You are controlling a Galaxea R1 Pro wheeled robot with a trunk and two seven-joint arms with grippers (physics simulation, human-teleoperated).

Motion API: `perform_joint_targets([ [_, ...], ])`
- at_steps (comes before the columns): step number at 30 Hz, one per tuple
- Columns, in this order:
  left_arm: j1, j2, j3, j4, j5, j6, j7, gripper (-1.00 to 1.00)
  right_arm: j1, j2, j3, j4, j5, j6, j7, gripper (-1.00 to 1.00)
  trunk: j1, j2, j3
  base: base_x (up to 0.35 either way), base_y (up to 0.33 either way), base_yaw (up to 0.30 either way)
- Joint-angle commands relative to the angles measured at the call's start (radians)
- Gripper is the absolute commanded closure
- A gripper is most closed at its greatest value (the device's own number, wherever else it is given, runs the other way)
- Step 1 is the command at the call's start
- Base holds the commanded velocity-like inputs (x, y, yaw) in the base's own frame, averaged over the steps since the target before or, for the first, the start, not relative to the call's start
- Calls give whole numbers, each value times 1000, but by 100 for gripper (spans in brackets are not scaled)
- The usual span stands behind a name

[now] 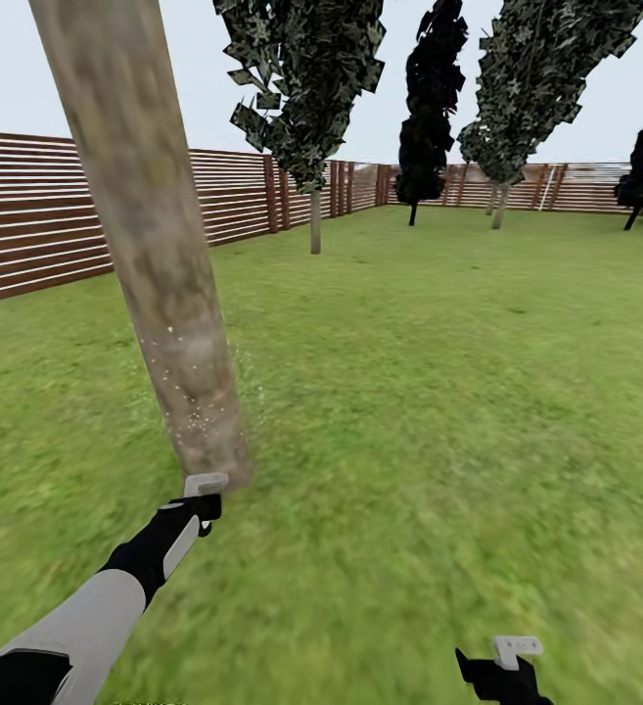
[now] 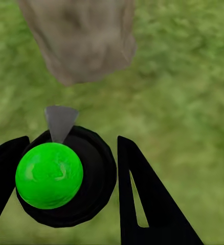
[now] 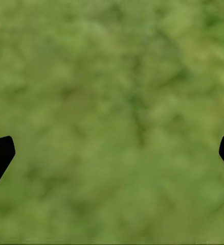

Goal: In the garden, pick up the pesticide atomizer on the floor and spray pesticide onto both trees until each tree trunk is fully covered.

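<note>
Spraying of the first trunk is the step judged to be in hand. The left hand (image 1: 204, 501) is clamped on the pesticide atomizer (image 2: 66, 176), which is seen in the left wrist view as a round black body between the two dark fingers (image 2: 142, 194), topped by a bright green ball and with a pale grey nozzle aimed at the foot of the tree. In the head view the left hand's pale bracket is seen just beside the base of the near tree trunk (image 1: 150, 245), which runs from about 7 o'clock of the picture's centre up toward 11 o'clock. Fine pale specks are scattered over the lower part of that mottled grey-brown bark, and none can be made out higher up, so coverage is judged partial.

The next move is judged to call for the nozzle to be raised along the trunk, kept pointed at the bark, and for the grip to be kept firm. The second tree (image 1: 314, 220), thin with distance, is seen near 12 o'clock by the wooden fence (image 1: 27, 225), well apart across the floor (image 1: 438, 392); a drive over the grass would be needed for it.

The right hand (image 1: 512, 658), at about 5 o'clock, is held apart over bare grass with nothing between its fingertips.
</note>
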Motion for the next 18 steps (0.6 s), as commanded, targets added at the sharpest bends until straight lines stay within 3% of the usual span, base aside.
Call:
perform_joint_targets([
  [1, 0, 0, 0, 0, 0, 0, 0, 100, 0, 0, 0, 0, 0, 0, 0, -100, 0, 0, 0, 97, -276, 243],
  [8, 0, 6, 1, 0, -2, 0, 8, 100, 0, 0, 0, 0, 0, 0, 0, -100, 0, 0, 0, 98, -275, 44],
  [14, 0, 2, 0, 0, -2, 0, 9, 100, 0, 0, 0, 0, 0, 0, 0, -100, 0, 0, 0, 171, -248, 259],
  [18, 0, 5, 1, 0, -2, 3, 9, 100, 0, 0, 0, 0, 0, 0, 0, -100, 0, 0, 0, 236, -197, 21],
])
